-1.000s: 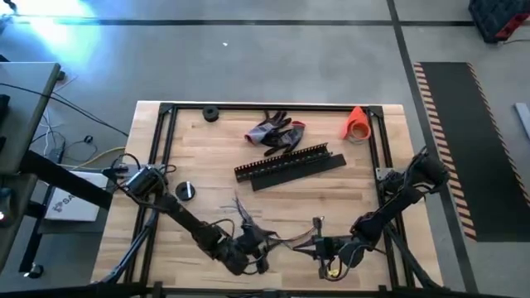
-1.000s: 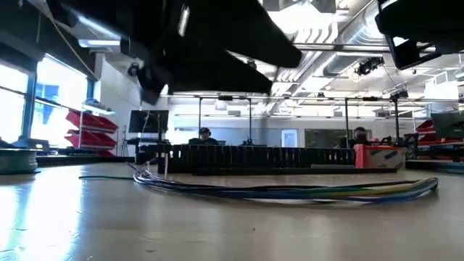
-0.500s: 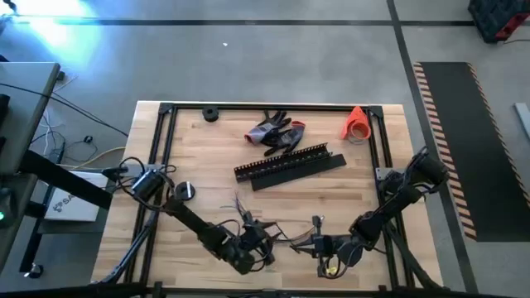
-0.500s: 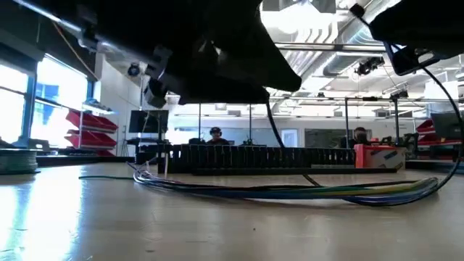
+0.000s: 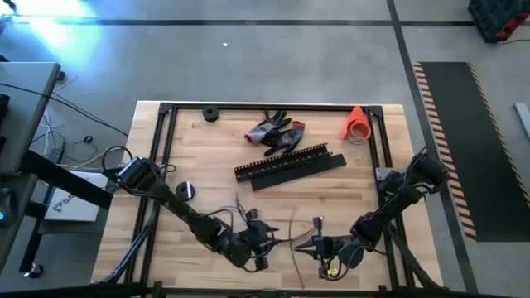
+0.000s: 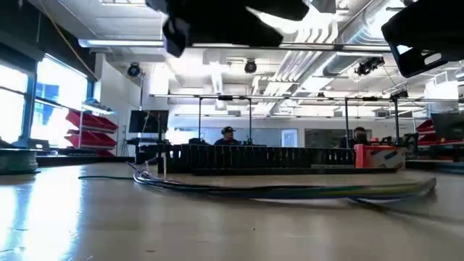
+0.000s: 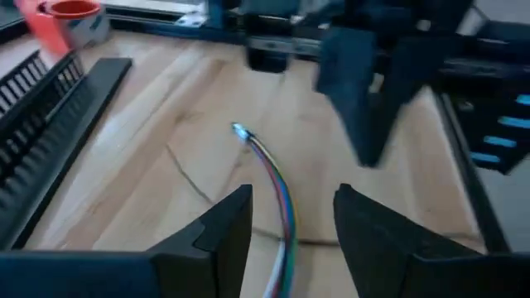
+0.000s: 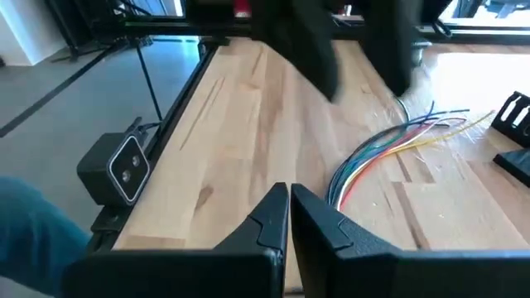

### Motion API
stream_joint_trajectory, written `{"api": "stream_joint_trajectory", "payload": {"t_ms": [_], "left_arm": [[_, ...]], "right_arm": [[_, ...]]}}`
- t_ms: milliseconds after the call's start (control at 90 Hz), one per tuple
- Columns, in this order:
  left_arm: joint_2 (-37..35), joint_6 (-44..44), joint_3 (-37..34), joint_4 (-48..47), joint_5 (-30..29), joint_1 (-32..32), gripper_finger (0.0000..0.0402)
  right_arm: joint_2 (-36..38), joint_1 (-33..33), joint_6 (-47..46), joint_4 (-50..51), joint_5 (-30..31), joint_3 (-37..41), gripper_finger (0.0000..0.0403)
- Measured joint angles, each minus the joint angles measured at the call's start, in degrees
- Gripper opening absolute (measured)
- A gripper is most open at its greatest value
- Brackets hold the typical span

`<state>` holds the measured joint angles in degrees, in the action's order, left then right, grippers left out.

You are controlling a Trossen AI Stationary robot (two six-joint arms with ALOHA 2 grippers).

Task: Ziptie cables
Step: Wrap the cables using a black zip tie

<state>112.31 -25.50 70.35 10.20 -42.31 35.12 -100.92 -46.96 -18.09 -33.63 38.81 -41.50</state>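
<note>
The cables lie as a loose bundle of thin coloured wires on the wooden table near its front edge. They rest along their length in the low view. My left gripper hovers over their left part, open. In the left wrist view the cables run on the table between its two fingers, and their far end bends to the left. My right gripper is by their right end, shut, with nothing showing between its fingertips. The cables lie beyond it.
Long black slotted strips lie mid-table, with grey-and-red gloves behind them. An orange cone lies at the far right, and black round pieces sit at the far edge and at the left. A black frame rail edges the table.
My left gripper has risen away from the table: in the low view its dark bulk, which hung low over the cables, now shows only at the top. The cables stay on the table.
</note>
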Motion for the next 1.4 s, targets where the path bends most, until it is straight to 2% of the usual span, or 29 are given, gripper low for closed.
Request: {"api": "stream_joint_trajectory", "payload": {"t_ms": [289, 344, 444, 522, 600, 678, 789, 944, 1100, 1400], "left_arm": [[3.07, -1.13, -0.02, 1.29, 12.60, 0.76, 0.0175], [3.27, -1.45, -0.02, 1.47, 12.94, 1.15, 0.0176], [3.30, -4.30, -0.02, 0.58, 9.80, 1.75, 0.0174], [3.32, -4.96, -0.02, 0.36, 6.49, 1.85, 0.0170], [3.32, -6.06, -0.02, 0.43, 4.33, 2.04, 0.0165], [3.34, -7.48, -0.02, 0.19, 4.13, 2.04, 0.0162], [3.34, -8.97, -0.02, 0.22, 4.15, 2.05, 0.0159], [3.34, -10.03, -0.02, -0.08, 4.21, 2.32, 0.0159], [3.34, -9.99, -0.02, -0.11, 4.15, 2.43, 0.0158], [3.37, -10.01, -0.02, -0.14, 3.69, 2.29, 0.0158]], "right_arm": [[0.00, -0.02, 1.08, 1.78, -0.69, 0.00, 0.0000], [0.00, 0.01, 3.21, 1.77, -4.74, -0.01, 0.0000], [0.00, 0.69, 9.25, 4.97, -17.18, -2.29, 0.0002], [-0.16, 1.40, 13.34, 15.40, -25.02, -7.61, 0.0017], [-2.14, 1.66, 20.36, 26.86, -28.27, -13.95, 0.0045], [-5.55, 1.54, 29.02, 34.19, -28.83, -19.75, 0.0083], [-10.59, 0.65, 37.98, 38.41, -27.98, -25.76, 0.0136], [-15.16, -0.52, 43.54, 40.23, -23.04, -28.76, 0.0183], [-15.37, -0.27, 43.68, 38.81, -23.07, -28.73, 0.0186], [-16.98, 2.87, 43.67, 38.26, -31.30, -28.52, 0.0170]]}}
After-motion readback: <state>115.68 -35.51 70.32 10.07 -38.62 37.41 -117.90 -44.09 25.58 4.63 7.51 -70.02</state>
